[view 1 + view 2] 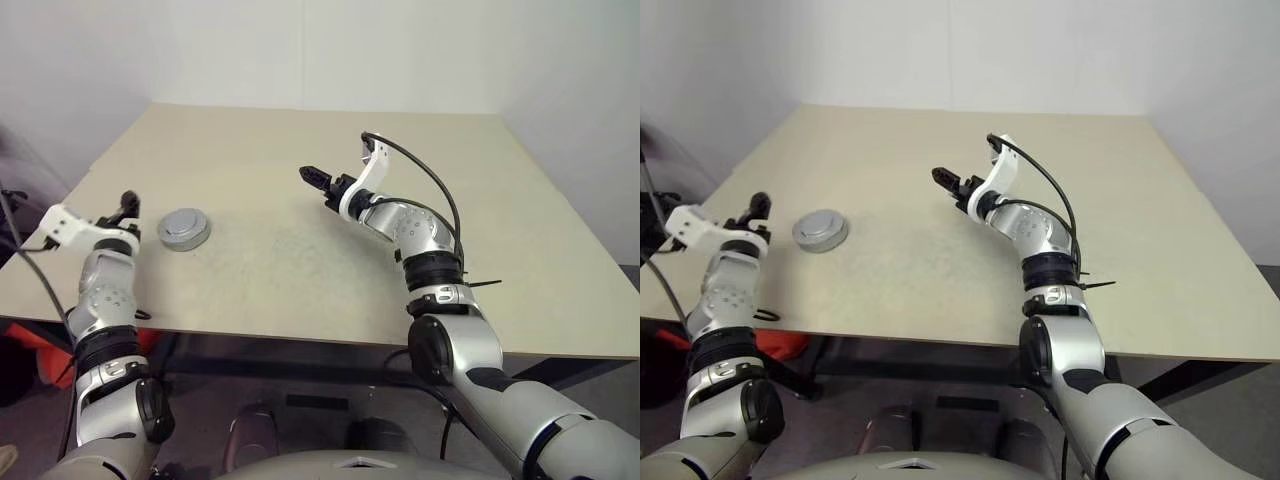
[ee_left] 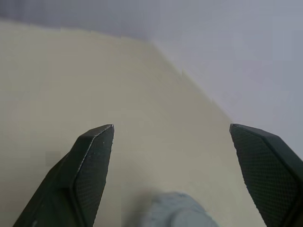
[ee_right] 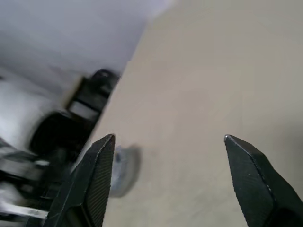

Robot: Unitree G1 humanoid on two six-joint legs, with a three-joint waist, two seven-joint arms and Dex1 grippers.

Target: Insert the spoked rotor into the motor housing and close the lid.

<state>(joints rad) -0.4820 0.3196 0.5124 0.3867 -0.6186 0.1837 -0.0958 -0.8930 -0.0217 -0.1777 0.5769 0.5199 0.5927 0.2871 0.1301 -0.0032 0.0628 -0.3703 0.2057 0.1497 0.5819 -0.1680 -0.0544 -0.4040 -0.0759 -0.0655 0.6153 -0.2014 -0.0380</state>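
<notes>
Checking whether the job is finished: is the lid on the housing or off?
On. The lid caps the housing as one closed round can on the table; both grippers are open and clear.

A broad beige table [image 1: 300, 250] is seen, and near its left edge the closed motor housing [image 1: 184, 229] is set flat, lid [image 1: 184, 221] seated on top.
</notes>
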